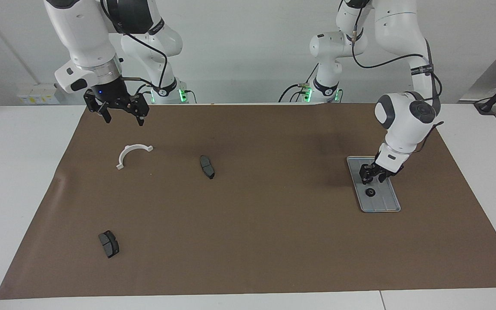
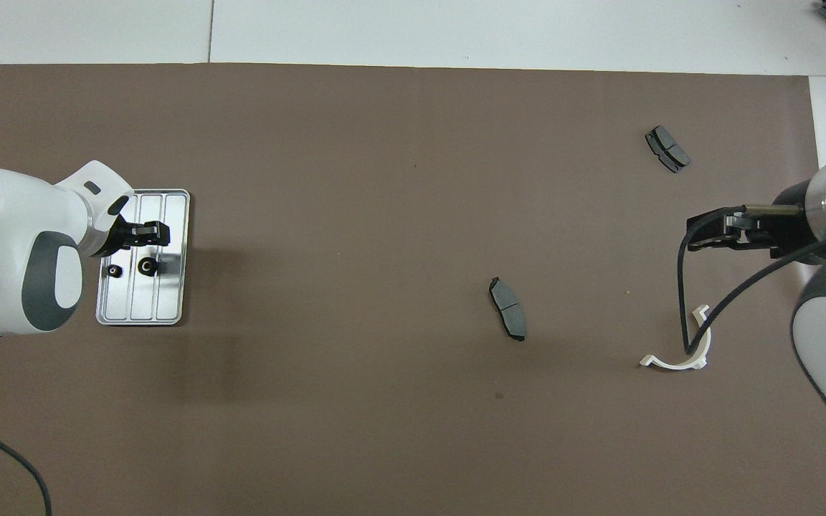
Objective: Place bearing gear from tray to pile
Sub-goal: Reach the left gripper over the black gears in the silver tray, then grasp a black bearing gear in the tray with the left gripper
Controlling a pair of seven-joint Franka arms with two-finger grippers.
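Tray (image 1: 392,206): lying at the left arm's end of the brown mat (image 1: 274,224), carrying gears; two gears (image 1: 371,192) showing plainly. 
Left gripper (image 1: 366,177): reaching down into the tray; grip impossible to tell. 
Right gripper (image 1: 123,117): hanging spread wide over the mat, near the white bracket (image 1: 132,154), waiting.

A: Any readable text, labels or numbers in either view?
B: None. The black band on the left arm (image 1: 422,71) carried light lettering, too small to read. Same on the right arm's band (image 1: 156,26).
A: Parts, tray?
B: No markings visible there.
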